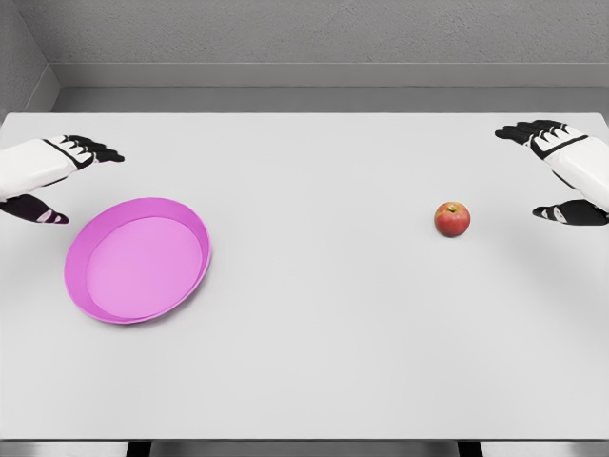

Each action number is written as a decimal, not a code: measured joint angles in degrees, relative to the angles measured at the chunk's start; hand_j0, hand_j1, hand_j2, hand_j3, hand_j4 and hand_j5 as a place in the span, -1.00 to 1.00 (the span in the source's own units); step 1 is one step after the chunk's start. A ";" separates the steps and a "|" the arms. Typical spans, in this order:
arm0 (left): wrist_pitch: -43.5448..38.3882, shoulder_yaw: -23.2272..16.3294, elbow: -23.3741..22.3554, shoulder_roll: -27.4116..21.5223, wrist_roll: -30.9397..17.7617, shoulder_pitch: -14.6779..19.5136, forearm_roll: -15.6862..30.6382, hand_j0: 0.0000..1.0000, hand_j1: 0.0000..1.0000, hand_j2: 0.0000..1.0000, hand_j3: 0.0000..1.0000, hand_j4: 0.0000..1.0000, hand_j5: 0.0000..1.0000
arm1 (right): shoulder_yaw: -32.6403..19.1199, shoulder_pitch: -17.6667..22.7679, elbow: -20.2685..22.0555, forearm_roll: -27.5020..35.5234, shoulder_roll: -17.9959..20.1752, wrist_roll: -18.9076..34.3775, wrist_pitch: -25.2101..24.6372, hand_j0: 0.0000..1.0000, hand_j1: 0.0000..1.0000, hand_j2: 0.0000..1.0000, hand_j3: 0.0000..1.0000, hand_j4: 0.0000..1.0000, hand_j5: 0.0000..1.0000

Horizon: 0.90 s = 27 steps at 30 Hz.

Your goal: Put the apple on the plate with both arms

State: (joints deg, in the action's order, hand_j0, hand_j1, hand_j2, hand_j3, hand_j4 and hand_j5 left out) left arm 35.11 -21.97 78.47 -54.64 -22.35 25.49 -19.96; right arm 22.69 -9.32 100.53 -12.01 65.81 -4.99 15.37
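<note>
A small red apple [452,219] stands upright on the white table, right of the middle. A pink plate [138,259] lies at the left, nothing on it. My left hand [71,176] hovers at the left edge just above and behind the plate, fingers spread and holding nothing. Over at the right edge, my right hand [552,171] is likewise spread wide, its thumb [569,213] about a hand's width to the right of the apple, not touching it.
The white table [314,352] fills the view, its far edge meeting a grey wall and its near edge at the bottom of the picture. A broad stretch of tabletop separates the plate from the apple.
</note>
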 measured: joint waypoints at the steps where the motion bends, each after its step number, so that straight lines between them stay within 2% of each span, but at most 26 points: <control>1: 0.00 0.00 0.03 0.01 0.00 0.00 0.00 1.00 1.00 1.00 1.00 1.00 1.00 | 0.00 0.00 0.00 0.04 -0.02 0.08 -0.01 1.00 1.00 1.00 1.00 1.00 1.00; 6: 0.00 0.00 0.08 0.03 -0.04 -0.09 -0.01 1.00 1.00 1.00 1.00 1.00 1.00 | 0.37 -0.09 -0.76 0.34 -0.17 0.29 -0.72 1.00 1.00 1.00 1.00 1.00 1.00; 8: -0.02 0.02 0.09 0.00 -0.06 0.01 0.02 1.00 1.00 1.00 1.00 1.00 1.00 | 1.14 -1.63 -0.99 0.29 -0.43 2.65 -2.21 1.00 1.00 1.00 1.00 1.00 1.00; 10: -0.01 -0.01 0.09 -0.02 -0.07 -0.01 -0.04 1.00 1.00 1.00 1.00 1.00 1.00 | 2.48 -5.18 -1.02 0.36 -1.29 7.61 -4.82 1.00 1.00 1.00 1.00 1.00 1.00; 14: -0.02 -0.04 0.09 -0.03 -0.09 0.08 -0.02 1.00 1.00 1.00 1.00 1.00 1.00 | 10.15 -19.25 -1.81 0.41 -5.65 20.18 -9.59 1.00 1.00 1.00 1.00 1.00 1.00; 16: -0.02 -0.05 0.09 -0.04 -0.17 -0.01 -0.03 1.00 1.00 1.00 1.00 1.00 1.00 | 15.43 -25.92 -3.96 0.41 -8.80 26.23 -11.57 1.00 1.00 1.00 1.00 1.00 1.00; 18: 0.00 -0.04 0.09 -0.04 -0.22 0.09 -0.08 1.00 1.00 1.00 1.00 1.00 1.00 | 20.12 -27.60 -6.54 0.37 -11.43 30.34 -12.97 1.00 1.00 1.00 1.00 1.00 1.00; 20: 0.00 -0.03 0.08 -0.04 -0.24 0.09 -0.08 1.00 1.00 1.00 1.00 1.00 1.00 | 22.71 -28.83 -8.62 0.37 -12.82 32.49 -13.75 1.00 1.00 1.00 1.00 1.00 1.00; 27: 0.00 0.05 -0.14 0.00 -0.26 0.18 -0.10 1.00 1.00 1.00 1.00 1.00 1.00 | 27.72 -33.75 -13.53 0.49 -14.37 34.65 -14.52 1.00 1.00 1.00 1.00 1.00 1.00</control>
State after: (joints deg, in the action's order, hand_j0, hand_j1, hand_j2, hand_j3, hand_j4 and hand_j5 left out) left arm 35.11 -21.92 78.33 -54.64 -22.61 25.66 -20.06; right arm 50.41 -43.07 87.00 -11.53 51.44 29.66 0.85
